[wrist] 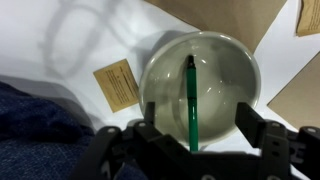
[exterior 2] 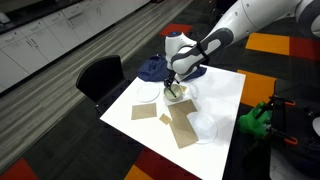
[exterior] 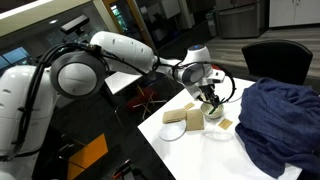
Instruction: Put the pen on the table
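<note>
In the wrist view the dark green pen (wrist: 191,95) leans inside a small pale bowl (wrist: 152,72), with its near end reaching up between my fingers. My gripper (wrist: 198,126) is open just above the bowl, one finger on each side of the pen, not touching it. In both exterior views the gripper (exterior: 208,94) (exterior 2: 177,84) hangs over the bowl (exterior: 213,107) (exterior 2: 176,95) on the white table (exterior: 200,150) (exterior 2: 226,95). The pen is small but can be made out there.
A dark blue cloth (exterior: 280,120) (exterior 2: 154,68) (wrist: 40,130) lies beside the bowl. Cardboard pieces (exterior: 180,116) (exterior 2: 182,126) and a small tan card (wrist: 118,85) lie on the table. A black chair (exterior: 275,60) (exterior 2: 100,75) stands by the table's edge.
</note>
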Motion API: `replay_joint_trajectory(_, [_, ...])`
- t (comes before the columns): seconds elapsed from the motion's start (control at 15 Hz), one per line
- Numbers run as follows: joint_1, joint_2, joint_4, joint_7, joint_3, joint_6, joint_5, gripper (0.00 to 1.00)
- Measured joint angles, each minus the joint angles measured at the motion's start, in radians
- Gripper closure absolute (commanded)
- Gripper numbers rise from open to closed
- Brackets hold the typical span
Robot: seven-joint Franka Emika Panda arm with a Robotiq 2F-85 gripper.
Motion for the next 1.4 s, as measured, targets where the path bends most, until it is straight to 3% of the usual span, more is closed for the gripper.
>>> replay_joint_trajectory(1.2, [0.022, 0.143, 0.187, 0.002, -0.019, -0.093, -0.027, 0.18])
replay_joint_trajectory(1.4, [0.022, 0.164, 0.217, 0.004, -0.024, -0.105, -0.028, 0.28])
